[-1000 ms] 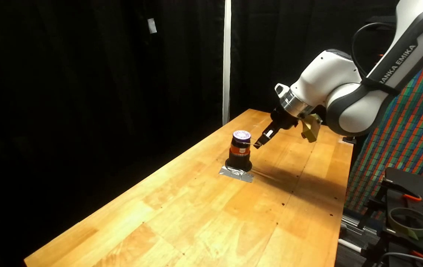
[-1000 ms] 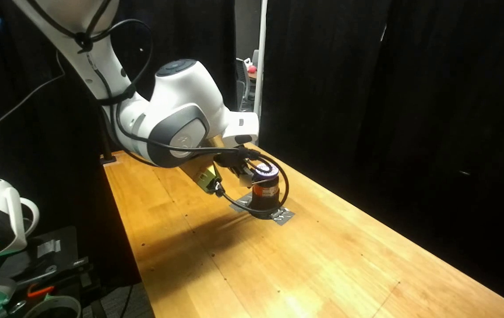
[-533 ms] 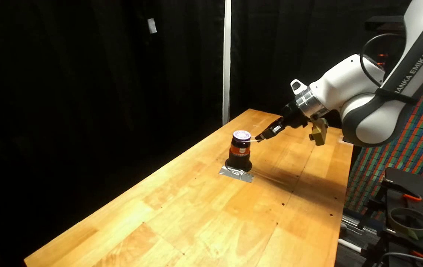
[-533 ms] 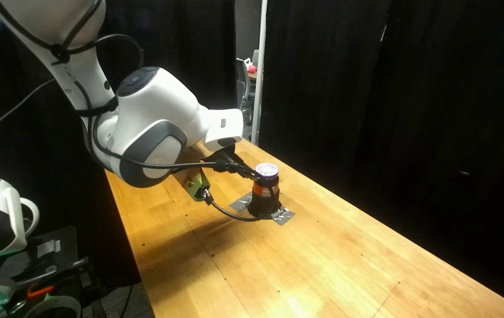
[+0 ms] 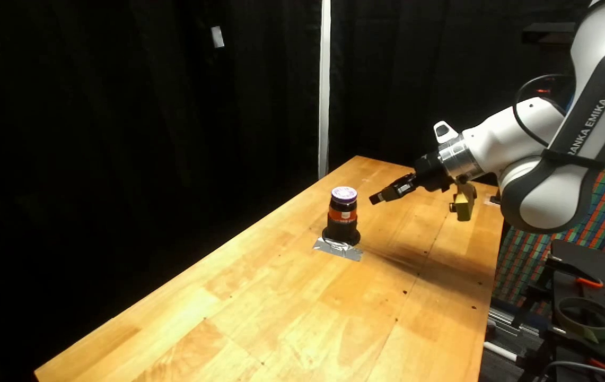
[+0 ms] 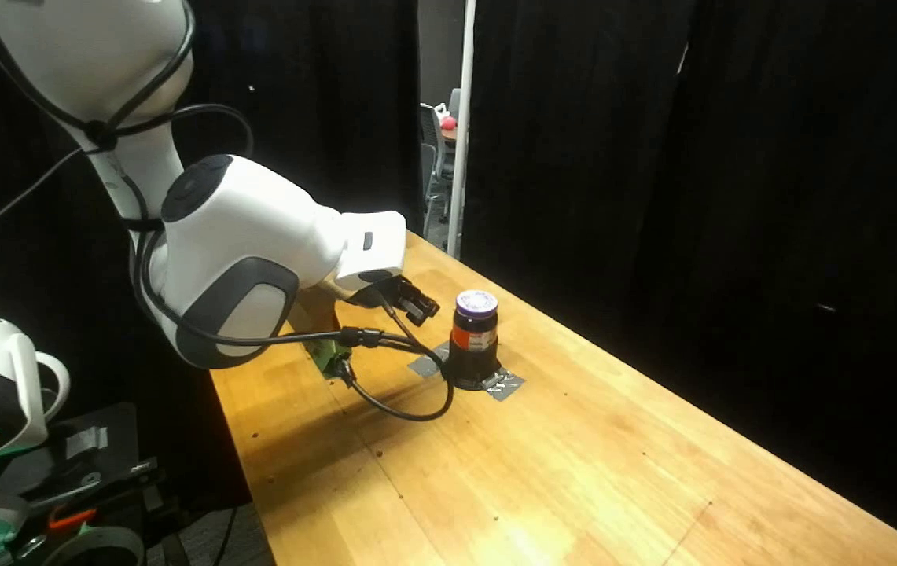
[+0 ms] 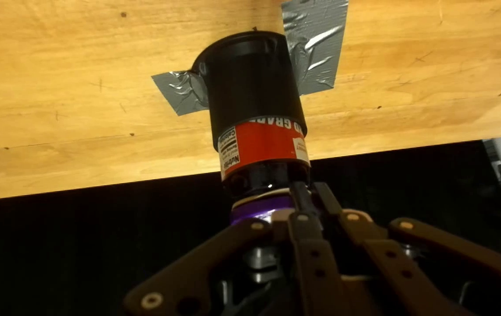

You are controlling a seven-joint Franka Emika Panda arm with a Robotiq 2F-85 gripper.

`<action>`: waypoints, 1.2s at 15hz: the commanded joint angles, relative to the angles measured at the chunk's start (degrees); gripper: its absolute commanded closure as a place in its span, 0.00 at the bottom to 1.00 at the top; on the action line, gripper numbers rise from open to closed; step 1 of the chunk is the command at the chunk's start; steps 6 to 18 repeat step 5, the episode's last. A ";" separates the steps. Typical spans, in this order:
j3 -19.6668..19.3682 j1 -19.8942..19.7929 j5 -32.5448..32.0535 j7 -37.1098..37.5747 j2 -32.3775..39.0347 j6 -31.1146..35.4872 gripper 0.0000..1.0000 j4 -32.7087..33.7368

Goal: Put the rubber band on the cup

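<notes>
The cup is a jar with an orange label and purple lid, upright in a black holder, in both exterior views [image 5: 342,216] [image 6: 473,339] and in the wrist view [image 7: 265,142]. The rubber band [image 7: 261,196] is a thin tan loop around the jar at the lower edge of the lid; its far side is hidden. My gripper [image 7: 309,184] is shut, with nothing visible between the fingertips. In both exterior views the gripper [image 5: 376,199] [image 6: 426,314] stands beside the jar at about lid height, apart from it.
Silver tape [image 5: 338,249] fixes the black holder [image 7: 250,83] to the wooden table [image 5: 302,307]. A cable loop [image 6: 417,417] hangs from the wrist near the holder. Black curtains [image 6: 652,157] stand behind the table. A side cart with a tape roll [image 5: 586,318] is beside it.
Earlier the band was stretched between the gripper and the jar. Now no band spans the gap, and the gripper has backed away from the jar toward the robot's base. The jar stays upright.
</notes>
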 commanded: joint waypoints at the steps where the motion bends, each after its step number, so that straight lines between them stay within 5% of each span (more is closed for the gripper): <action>1: 2.32 -1.90 0.91 0.59 1.04 5.48 0.90 -1.32; 2: 2.98 -2.43 1.50 2.53 0.78 4.41 0.64 -1.51; 3: 3.95 -3.80 -0.21 5.16 0.28 1.81 0.64 -1.58; 4: 3.12 -2.78 0.59 1.81 1.06 2.09 0.83 -0.86; 5: 3.63 -3.27 0.55 2.80 1.09 1.78 0.74 -0.95; 18: 3.63 -3.27 0.55 2.80 1.09 1.78 0.74 -0.95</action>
